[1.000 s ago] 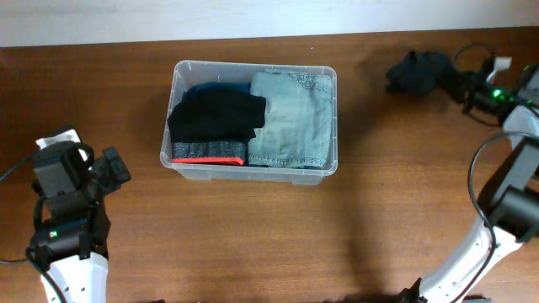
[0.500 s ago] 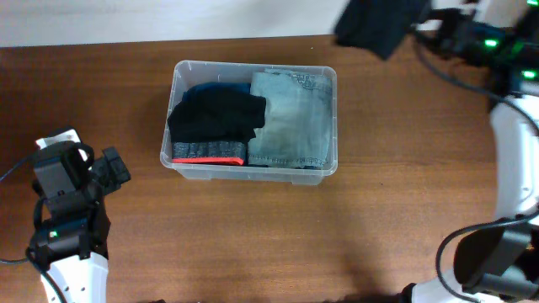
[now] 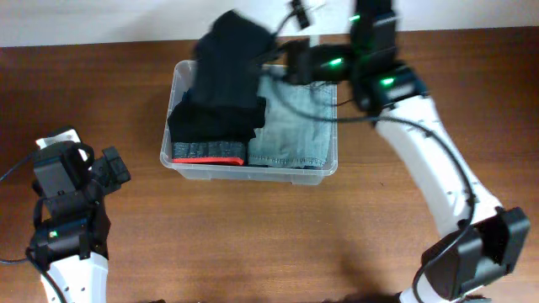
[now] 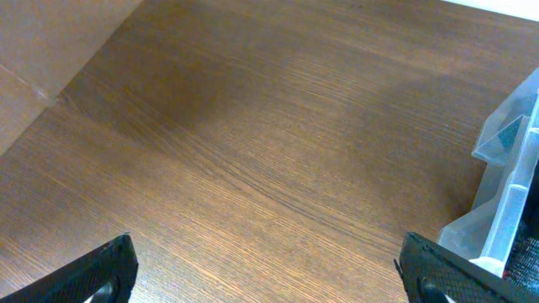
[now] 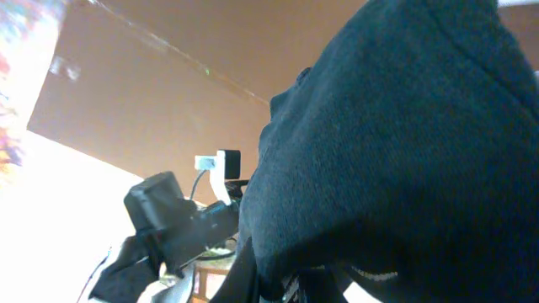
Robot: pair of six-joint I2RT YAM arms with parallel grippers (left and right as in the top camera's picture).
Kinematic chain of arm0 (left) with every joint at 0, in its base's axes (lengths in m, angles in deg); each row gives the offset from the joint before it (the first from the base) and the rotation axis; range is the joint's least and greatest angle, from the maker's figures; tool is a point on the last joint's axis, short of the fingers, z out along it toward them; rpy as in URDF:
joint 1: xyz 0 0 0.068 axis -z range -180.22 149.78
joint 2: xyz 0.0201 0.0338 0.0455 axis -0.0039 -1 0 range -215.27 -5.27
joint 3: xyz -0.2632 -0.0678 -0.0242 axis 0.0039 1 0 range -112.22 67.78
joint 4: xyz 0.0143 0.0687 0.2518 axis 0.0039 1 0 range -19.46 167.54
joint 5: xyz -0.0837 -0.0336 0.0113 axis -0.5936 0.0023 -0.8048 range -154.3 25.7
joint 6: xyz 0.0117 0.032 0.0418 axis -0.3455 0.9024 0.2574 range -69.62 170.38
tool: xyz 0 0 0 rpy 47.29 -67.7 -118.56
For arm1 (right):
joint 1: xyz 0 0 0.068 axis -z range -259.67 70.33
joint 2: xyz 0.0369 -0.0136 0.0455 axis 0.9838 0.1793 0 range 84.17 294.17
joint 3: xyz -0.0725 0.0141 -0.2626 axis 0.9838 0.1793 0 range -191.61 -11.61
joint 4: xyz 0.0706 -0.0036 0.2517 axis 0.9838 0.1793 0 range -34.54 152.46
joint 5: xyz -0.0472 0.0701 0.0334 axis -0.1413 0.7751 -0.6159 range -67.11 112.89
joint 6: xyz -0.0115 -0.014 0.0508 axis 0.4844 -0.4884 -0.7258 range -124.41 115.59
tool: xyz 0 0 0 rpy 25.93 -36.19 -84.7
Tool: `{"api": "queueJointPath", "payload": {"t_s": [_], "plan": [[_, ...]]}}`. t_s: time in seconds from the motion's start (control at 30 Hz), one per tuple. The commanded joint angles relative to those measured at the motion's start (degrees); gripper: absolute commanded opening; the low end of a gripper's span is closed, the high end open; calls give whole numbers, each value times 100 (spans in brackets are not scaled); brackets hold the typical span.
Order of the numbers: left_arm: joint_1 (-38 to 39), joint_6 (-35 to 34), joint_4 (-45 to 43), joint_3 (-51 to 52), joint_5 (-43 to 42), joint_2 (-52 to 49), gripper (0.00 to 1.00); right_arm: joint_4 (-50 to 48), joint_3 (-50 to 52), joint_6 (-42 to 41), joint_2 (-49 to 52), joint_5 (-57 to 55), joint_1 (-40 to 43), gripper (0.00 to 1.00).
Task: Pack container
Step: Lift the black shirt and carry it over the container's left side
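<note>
The clear plastic container point(image 3: 253, 173) stands at the table's middle back. It holds a black garment point(image 3: 217, 118) on the left, folded light-blue jeans point(image 3: 292, 118) on the right and a grey piece with a red band point(image 3: 208, 153) at the front. My right gripper point(image 3: 276, 57) is shut on a dark garment point(image 3: 227, 55), which hangs over the container's back left corner. In the right wrist view this dark garment point(image 5: 396, 126) hides the jaws. My left gripper point(image 3: 115, 168) is open and empty, left of the container; its fingers point(image 4: 94, 273) frame bare wood, with the container's corner point(image 4: 505, 181) at the right.
The brown wooden table point(image 3: 253, 244) reaches a pale wall at the back. The right arm point(image 3: 429, 160) stretches across the table's right half, from its base at the front right to the container.
The right arm has swung from the far back right leftward, carrying the dark garment up and over the container's back left. The left arm has not moved.
</note>
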Motion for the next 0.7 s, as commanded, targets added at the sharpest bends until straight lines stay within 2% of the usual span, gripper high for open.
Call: {"api": "queueJointPath", "payload": {"t_s": [0.0,0.23,0.67], "plan": [[-31,-74,-11,15,-42,-13,99,0,-55,146,155,-922,-409,4],[-31,-74,-11,15,-42,-13,100,-31,-55,402,704,-1576,-682,4],[-31,-74,-11,15,-39,-13,100,-876,-55,313,1803,-1558,-846,4]]}}
